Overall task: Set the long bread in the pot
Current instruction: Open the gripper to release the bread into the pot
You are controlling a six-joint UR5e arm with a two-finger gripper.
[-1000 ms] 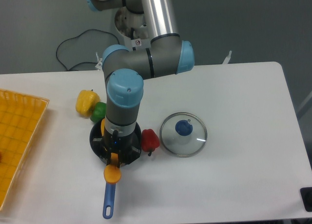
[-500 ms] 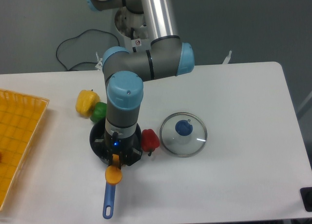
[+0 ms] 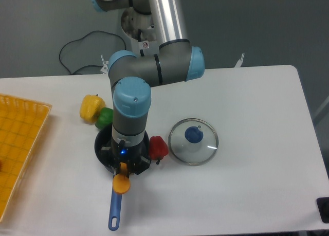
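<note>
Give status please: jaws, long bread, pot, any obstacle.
Gripper over pot, jaws hidden. Long bread below it, above blue handle; grip unclear. Red pepper beside pot.

And here we are in what looks like a robotics lab or test room, not a real kitchen: a plain white table (image 3: 247,195) stands against a bare grey wall (image 3: 257,25), and an industrial silver-and-blue robot arm (image 3: 154,66) is mounted at the far edge. A black cable (image 3: 77,46) loops loose behind it. The kitchen items read as props: toy-like peppers, yellow (image 3: 91,107), green (image 3: 105,116) and red (image 3: 158,147), a glass lid (image 3: 194,141) lying alone, and an orange plastic tray (image 3: 18,153) at the left edge
</note>
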